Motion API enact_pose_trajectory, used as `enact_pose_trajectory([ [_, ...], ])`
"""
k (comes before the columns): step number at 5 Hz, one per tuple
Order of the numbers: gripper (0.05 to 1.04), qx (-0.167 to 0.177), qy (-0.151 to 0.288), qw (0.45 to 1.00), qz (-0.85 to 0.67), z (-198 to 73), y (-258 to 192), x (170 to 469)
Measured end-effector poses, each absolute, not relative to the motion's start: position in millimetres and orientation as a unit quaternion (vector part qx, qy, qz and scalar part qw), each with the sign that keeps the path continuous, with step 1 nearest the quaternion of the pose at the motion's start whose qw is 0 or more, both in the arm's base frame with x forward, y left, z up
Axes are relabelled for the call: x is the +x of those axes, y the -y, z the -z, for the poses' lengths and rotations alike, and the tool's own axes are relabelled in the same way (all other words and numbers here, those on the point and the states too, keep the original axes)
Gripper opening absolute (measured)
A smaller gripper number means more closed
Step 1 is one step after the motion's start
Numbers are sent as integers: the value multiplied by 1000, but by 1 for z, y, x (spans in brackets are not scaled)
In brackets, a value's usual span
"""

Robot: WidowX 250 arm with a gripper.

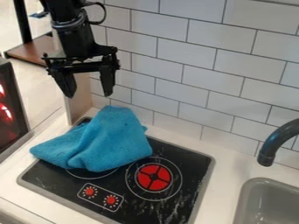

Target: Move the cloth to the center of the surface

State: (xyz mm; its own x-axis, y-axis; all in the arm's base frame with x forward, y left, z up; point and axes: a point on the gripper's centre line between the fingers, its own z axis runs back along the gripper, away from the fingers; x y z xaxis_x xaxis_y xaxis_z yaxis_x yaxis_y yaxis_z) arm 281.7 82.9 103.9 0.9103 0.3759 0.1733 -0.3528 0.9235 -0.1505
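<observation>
The tiled wall (192, 65) backs everything, and it could trip me up: the cloth's tall fold stands near it, so a careless approach might knock my tool against the tiles. In front runs the white bench (232, 173), with the black stove top (196, 164) let into it; I take that as the surface whose center I want.

The grey sink (265, 205), at the right, is the one container I can make out. I see part of its rim and inner wall. If I carried the cloth too far right, a loose edge could drop into it.

The blue cloth (111, 146) lies bunched on the rear left part of the stove top, its left corner lapping past the rim onto the bench, its right edge near the red burner (153, 177). It is not at the center, so I judge the job to be at the grasping step.

My tool (88, 94) hangs above and slightly left of the cloth's peak, fingers wide apart, nothing between them. Coming down there, I might pinch only a thin layer and have it slip, or close beside the fold altogether. Pressing too low could jam my fingertips on the hard top.

Smallest are the two red knobs (89, 191) at the front; a trailing hem might end up draped over them if I overshoot.
</observation>
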Motion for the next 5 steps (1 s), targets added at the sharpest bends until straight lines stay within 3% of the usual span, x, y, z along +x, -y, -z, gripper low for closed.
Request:
enact_pose_trajectory([
  [1,999,-59,89,976,-188,-98,-82,280],
  [2,999,-38,68,979,-187,-81,-89,288],
  [4,999,-9,71,969,-238,-61,-113,322],
  [5,999,-21,70,967,-246,-41,-118,341],
])
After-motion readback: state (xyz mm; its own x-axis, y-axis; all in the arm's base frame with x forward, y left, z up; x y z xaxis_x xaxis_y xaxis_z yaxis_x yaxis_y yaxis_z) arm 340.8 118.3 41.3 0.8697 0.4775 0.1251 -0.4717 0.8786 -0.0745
